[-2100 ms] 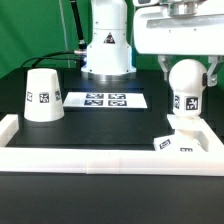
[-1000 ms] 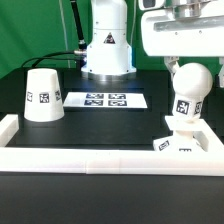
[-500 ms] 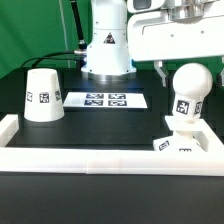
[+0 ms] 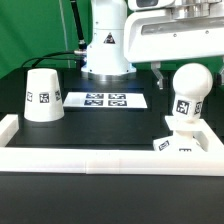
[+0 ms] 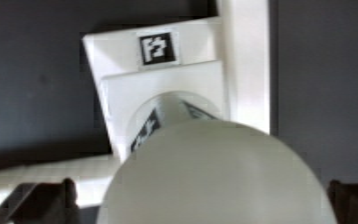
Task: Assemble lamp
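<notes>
The white round bulb (image 4: 189, 88) stands upright on its short stem on the small flat square base (image 4: 180, 143) at the exterior view's right, against the border rail. My gripper (image 4: 186, 72) is open. Its fingers (image 4: 158, 70) stand either side of the bulb's top, apart from it. In the wrist view the bulb (image 5: 208, 170) fills the middle, the dark fingertips (image 5: 43, 200) show at both sides with gaps, and the tagged base (image 5: 149, 60) lies beyond. The cone shade (image 4: 42, 95) stands alone at the exterior view's left.
The marker board (image 4: 105, 100) lies in the middle of the black table. The white raised border rail (image 4: 100, 160) runs along the front and up both sides. The arm's white pedestal (image 4: 107, 45) stands behind the marker board.
The fingers have spread apart off the bulb and the hand has moved a little sideways. The bulb stays standing on the base. The shade has not moved.
</notes>
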Robot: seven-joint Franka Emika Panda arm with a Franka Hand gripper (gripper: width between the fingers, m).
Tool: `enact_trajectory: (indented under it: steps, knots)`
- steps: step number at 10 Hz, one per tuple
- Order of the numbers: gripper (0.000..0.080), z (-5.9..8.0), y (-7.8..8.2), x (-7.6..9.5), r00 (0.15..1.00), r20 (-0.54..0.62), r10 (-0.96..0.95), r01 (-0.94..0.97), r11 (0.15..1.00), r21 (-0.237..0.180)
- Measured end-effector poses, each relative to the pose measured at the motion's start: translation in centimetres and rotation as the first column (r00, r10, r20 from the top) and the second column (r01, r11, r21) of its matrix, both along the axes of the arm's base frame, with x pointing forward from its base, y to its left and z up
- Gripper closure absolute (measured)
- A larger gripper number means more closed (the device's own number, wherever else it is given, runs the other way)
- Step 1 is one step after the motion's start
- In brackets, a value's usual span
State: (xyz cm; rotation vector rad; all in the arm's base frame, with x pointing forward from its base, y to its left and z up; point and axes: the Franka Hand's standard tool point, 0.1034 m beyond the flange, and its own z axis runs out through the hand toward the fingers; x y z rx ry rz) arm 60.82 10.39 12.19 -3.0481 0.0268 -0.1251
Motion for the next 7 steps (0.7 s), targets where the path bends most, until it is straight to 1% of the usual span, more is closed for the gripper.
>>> enact_trajectory:
  steps: [2, 5, 6, 7]
  knots:
    - [0.0101, 0.31, 0.36, 0.29, 0.978, 0.019, 0.21, -0.208, 0.976, -0.061]
    - [0.0101, 0.53, 0.6, 0.87, 0.916, 0.018, 0.402, -0.399, 0.913, -0.089]
    - [0.0101, 0.47, 0.53, 0.86, 0.904, 0.016, 0.428, -0.425, 0.901, -0.092]
    - [0.0118, 0.48, 0.51, 0.88, 0.895, 0.017, 0.445, -0.442, 0.892, -0.093]
